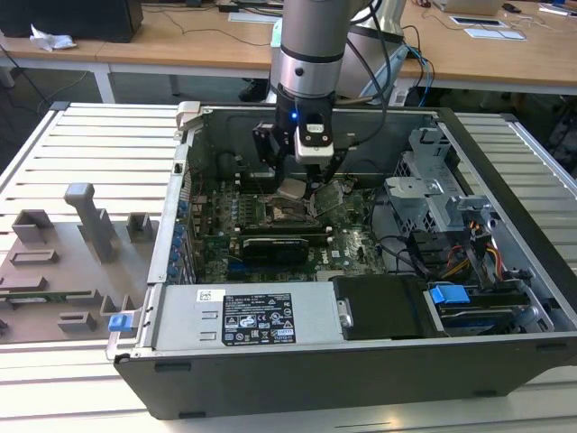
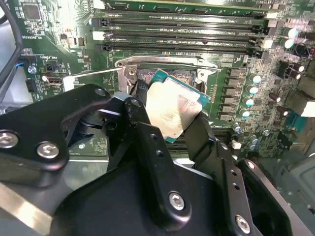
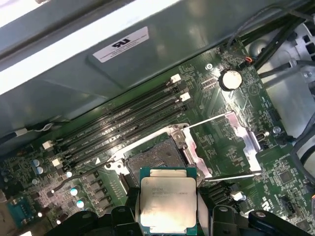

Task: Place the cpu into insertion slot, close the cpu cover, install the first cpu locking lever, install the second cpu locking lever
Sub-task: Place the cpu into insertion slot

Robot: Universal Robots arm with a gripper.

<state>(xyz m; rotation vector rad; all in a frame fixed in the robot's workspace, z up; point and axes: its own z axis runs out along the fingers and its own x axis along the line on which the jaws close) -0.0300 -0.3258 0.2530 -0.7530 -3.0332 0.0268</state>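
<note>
Right now the pincer [image 2: 170, 118] is clamped on the cpu [image 2: 172, 110], with one black finger [image 2: 139, 96] against one edge of the chip and the other finger pressing the opposite edge. The pale metal top of the chip faces up, and its green rim shows past the fingers in both wrist views.

In the exterior view the pincer [image 1: 302, 176] hangs inside the open computer case [image 1: 315, 379], which stands on the slatted tabletop [image 1: 90, 153]. The cpu [image 1: 291, 189] sits at its tips, over the green board [image 1: 352, 239].

The insertion slot [image 3: 152, 155] lies below the pincer, just beyond the chip's far edge in the first wrist view. Its dark centre is bare and the cpu [image 3: 167, 204] is not seated in it.

The cpu cover [image 3: 244, 137] is swung open, tilted up off the board to one side of the slot and clear of the pincer. A thin locking lever [image 3: 234, 175] runs along beside it, unlatched. The long black memory slots [image 3: 123, 128] lie on the far side of the slot from the pincer.
</note>
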